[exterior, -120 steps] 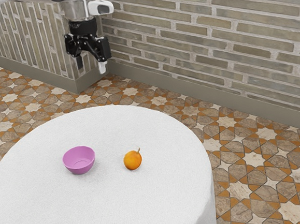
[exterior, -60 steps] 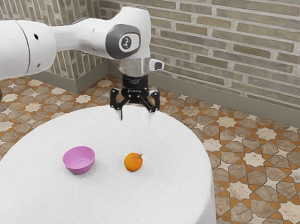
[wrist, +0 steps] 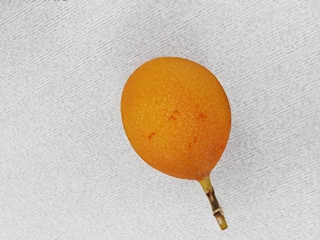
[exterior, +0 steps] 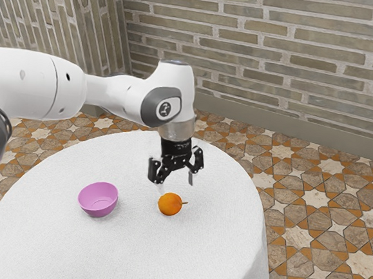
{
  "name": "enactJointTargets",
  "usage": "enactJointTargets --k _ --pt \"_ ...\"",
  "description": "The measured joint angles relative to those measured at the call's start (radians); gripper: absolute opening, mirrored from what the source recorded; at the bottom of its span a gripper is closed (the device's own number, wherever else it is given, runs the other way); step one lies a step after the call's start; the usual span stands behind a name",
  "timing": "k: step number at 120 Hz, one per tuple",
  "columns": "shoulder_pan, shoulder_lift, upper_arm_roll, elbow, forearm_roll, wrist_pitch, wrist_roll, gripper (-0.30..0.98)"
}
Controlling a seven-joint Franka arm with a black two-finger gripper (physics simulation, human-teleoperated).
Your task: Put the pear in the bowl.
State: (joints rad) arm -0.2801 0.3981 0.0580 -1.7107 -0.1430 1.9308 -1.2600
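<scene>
Hovers with the gripper (exterior: 176, 182) released and spread, just above the orange pear (exterior: 170, 204). See the pear lying on the white surface (exterior: 55, 245), its stem toward the exterior view's right, outside the pink bowl (exterior: 98, 199) and apart from it.

Nothing legible, just a pale emblem (exterior: 165, 109) on the arm (exterior: 119, 95)
</scene>
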Motion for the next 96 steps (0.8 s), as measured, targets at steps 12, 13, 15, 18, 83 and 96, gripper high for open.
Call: enactJointTargets --k 12,13,15,18,83,96 --pt "-0.001 0.011 0.005 -0.016 0.008 0.085 -0.099 0.67" --pt "-0.001 0.012 0.006 -0.018 0.009 0.091 -0.107 0.67" --pt "-0.001 0.013 0.006 -0.023 0.011 0.102 -0.121 0.67" --pt "-0.001 0.016 0.006 -0.030 0.014 0.118 -0.143 0.67" --pt "0.002 0.020 0.043 -0.138 0.026 0.273 -0.442 0.66" --pt "0.000 0.027 0.043 -0.150 0.022 0.279 -0.476 0.66"
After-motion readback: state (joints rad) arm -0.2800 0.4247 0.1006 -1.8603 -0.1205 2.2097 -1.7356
